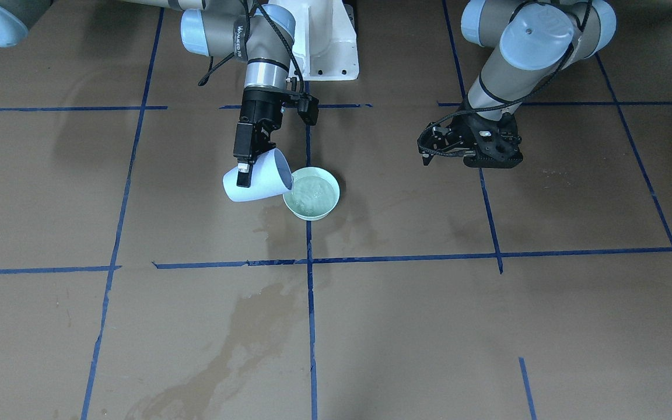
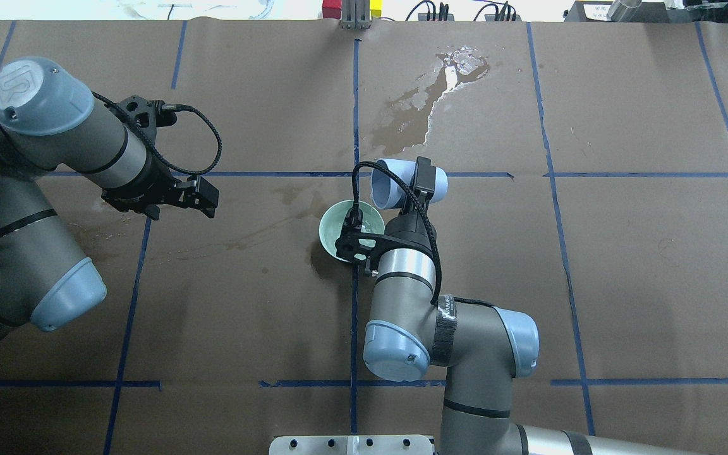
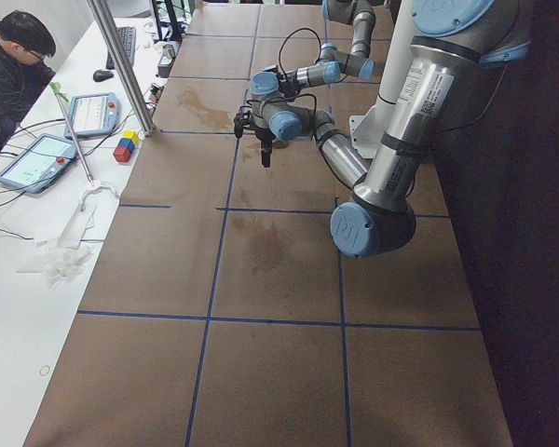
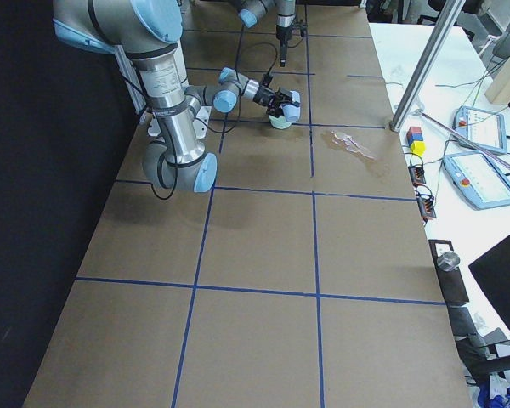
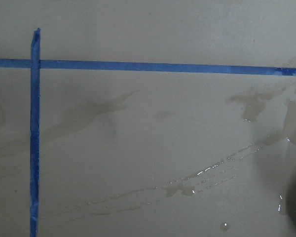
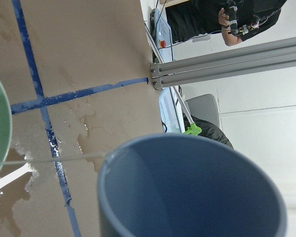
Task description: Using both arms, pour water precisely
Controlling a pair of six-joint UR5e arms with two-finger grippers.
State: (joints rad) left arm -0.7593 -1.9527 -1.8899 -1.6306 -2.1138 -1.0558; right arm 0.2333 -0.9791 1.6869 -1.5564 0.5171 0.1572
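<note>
There are 2 containers, both near the middle of the table (image 1: 546,326): 1 pale-blue cup (image 1: 261,179) and 1 mint-green bowl (image 1: 308,213). The bowl stands upright on the brown paper, over a blue tape line (image 1: 311,303), and holds water (image 1: 312,193) with a rippled surface. The cup is tipped almost onto its side, its mouth over the bowl's rim. From the wrist view I cannot tell whether any water is left in the cup.

There are 2 arms. The right arm (image 1: 263,74) reaches down to the cup, and the right gripper (image 1: 246,175) is clamped on it, with 1 finger (image 1: 244,169) lying along the outer wall. The left arm (image 1: 502,73) is well apart from both containers. The left gripper (image 1: 469,146) hangs over the paper, and its fingers are apart.

1 long puddle (image 1: 242,341) lies on the operators' side of the table. 1 smaller wet stain (image 1: 275,228) is just beside the bowl.
</note>
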